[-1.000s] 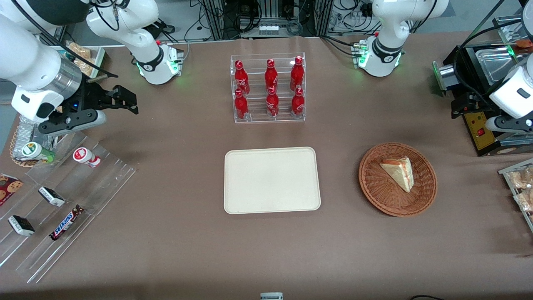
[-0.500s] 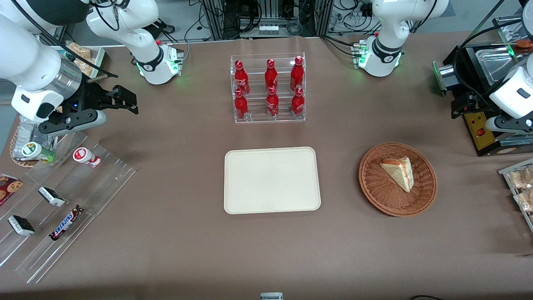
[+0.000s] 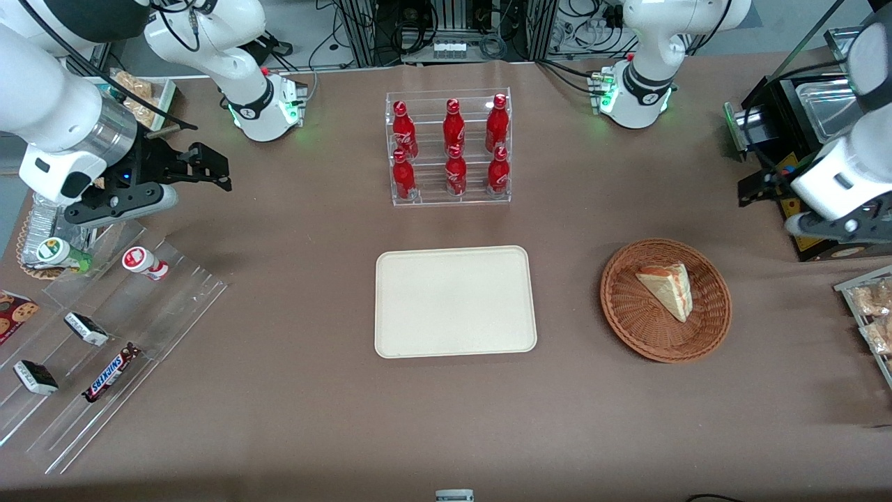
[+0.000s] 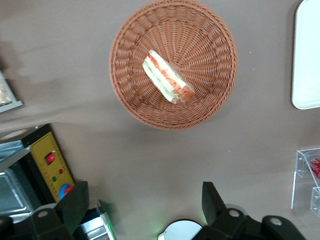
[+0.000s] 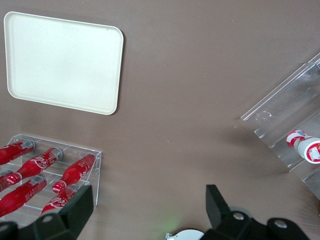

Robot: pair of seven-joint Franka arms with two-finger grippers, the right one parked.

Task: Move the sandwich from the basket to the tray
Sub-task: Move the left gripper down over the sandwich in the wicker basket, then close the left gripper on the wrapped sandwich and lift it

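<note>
The sandwich (image 3: 667, 289) is a pale bread wedge with red and green filling, lying in the round wicker basket (image 3: 631, 328). The left wrist view shows the sandwich (image 4: 167, 80) and the basket (image 4: 125, 95) from above. The cream tray (image 3: 456, 301) lies flat beside the basket, toward the parked arm's end; its edge shows in the left wrist view (image 4: 306, 60). My gripper (image 3: 756, 188) hangs above the table, farther from the front camera than the basket and toward the working arm's end. It is open and empty (image 4: 144, 202).
A clear rack of red bottles (image 3: 449, 150) stands farther from the camera than the tray. A black appliance with a yellow panel (image 3: 801, 223) sits under my arm. Packaged baked goods (image 3: 871, 307) lie at the working arm's end. Acrylic snack racks (image 3: 104, 335) lie at the parked arm's end.
My left arm has swung from over the black appliance toward the basket and a little nearer the camera. The sandwich, basket and tray have not moved.
</note>
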